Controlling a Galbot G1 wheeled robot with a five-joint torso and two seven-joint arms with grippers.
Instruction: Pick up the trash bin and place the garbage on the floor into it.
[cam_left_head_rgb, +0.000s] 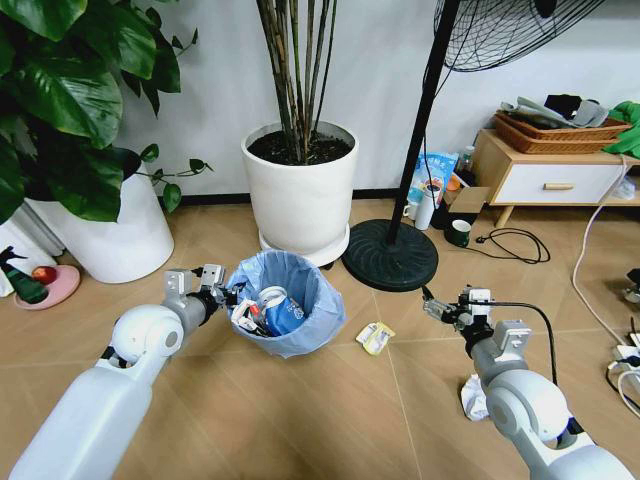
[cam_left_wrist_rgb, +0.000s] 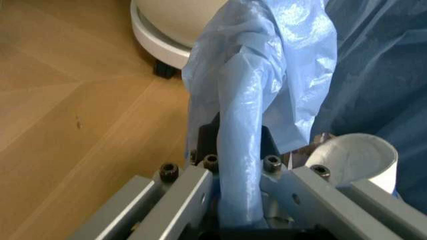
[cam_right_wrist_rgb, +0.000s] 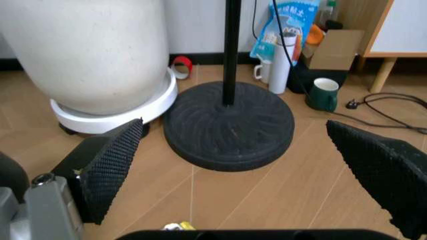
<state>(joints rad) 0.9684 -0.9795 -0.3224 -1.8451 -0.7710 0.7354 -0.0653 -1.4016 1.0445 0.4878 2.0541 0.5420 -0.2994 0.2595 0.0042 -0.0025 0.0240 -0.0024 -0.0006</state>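
Fan pole visible down to the fan base; fan head cropped.

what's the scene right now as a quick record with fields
bin: trash bin, blue liner, litter already inside
left end effector: shut on the bin's rim and liner
right end effector: open, empty, above the floor
garbage on floor: yellowish wrapper beside the bin; white paper ball by the right arm
nearby: white planter, fan base

blue packet (cam_right_wrist_rgb: 288, 22) by the fan base with white print too small to read, no other lettering legible
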